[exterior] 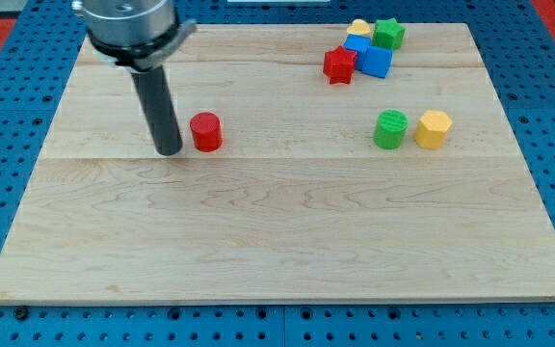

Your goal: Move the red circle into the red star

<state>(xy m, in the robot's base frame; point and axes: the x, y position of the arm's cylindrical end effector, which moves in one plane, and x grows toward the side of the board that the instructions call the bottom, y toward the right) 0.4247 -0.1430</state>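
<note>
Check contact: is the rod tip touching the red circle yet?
Apart. The camera view shows a thin strip of bare wood between my tip and the red circle, which sits just to the tip's right in the view.

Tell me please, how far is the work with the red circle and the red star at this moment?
Done: my tip is placed just at the view's left of the red circle, very close to it; whether they touch is unclear. In hand: this position suits a push toward the view's right. Left: nearly everything, because the red star sits far off at the view's upper right, beside the blue blocks, and the circle is not near it.
</note>
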